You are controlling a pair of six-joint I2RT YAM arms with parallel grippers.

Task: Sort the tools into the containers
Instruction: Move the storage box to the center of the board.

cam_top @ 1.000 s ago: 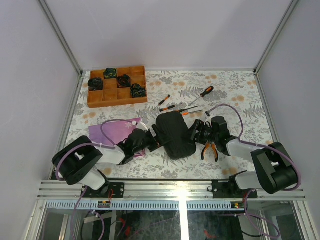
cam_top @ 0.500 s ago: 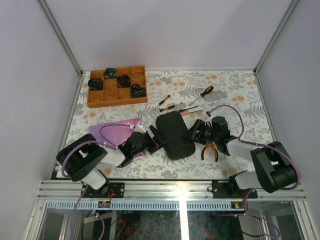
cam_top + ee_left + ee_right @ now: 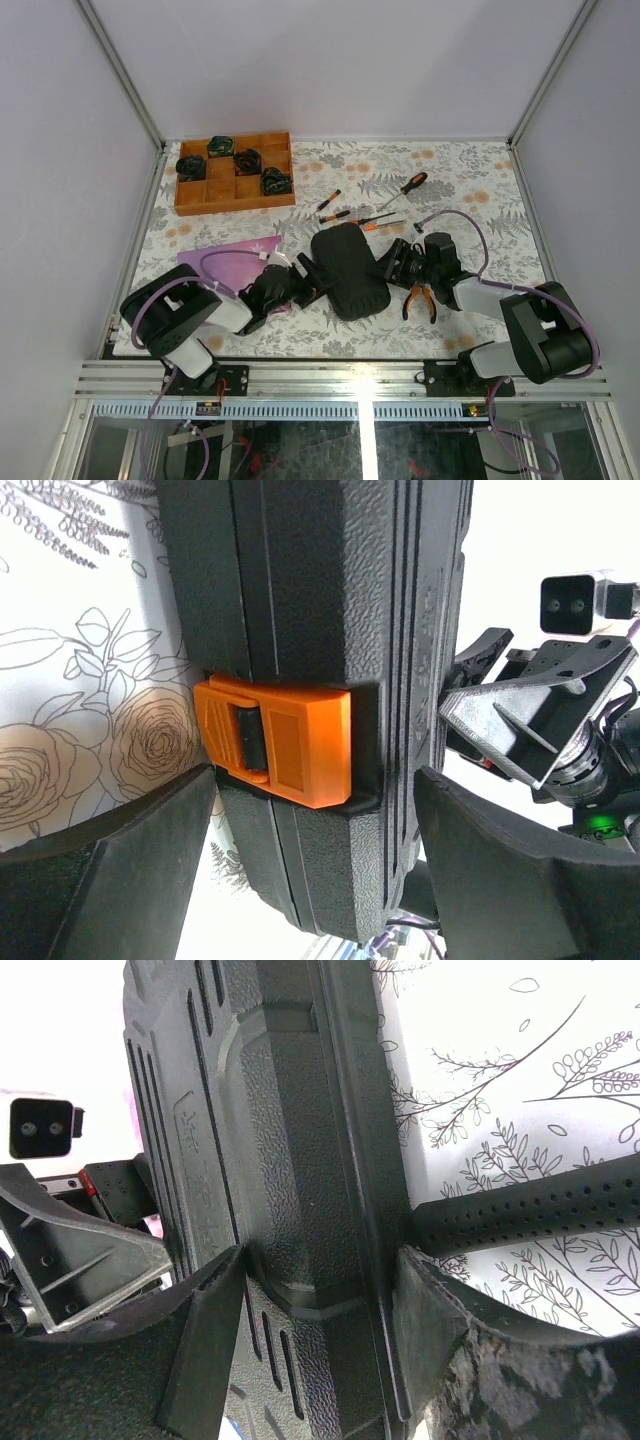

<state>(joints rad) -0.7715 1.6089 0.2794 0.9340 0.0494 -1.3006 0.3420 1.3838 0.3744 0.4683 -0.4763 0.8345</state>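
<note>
A floral-print tabletop (image 3: 480, 180) boxed in by pale walls carries a closed black tool case (image 3: 348, 270) at its middle, between the two arms. The left hand (image 3: 308, 273) is spread wide over the case's edge with the orange latch (image 3: 275, 738), a finger against each face. The right hand (image 3: 392, 262) pinches the opposite edge the same way. Screwdrivers (image 3: 405, 188) lie just behind the case, orange-handled pliers (image 3: 420, 300) lie beside the right arm, and a wooden tray (image 3: 205, 195) sits far left.
</note>
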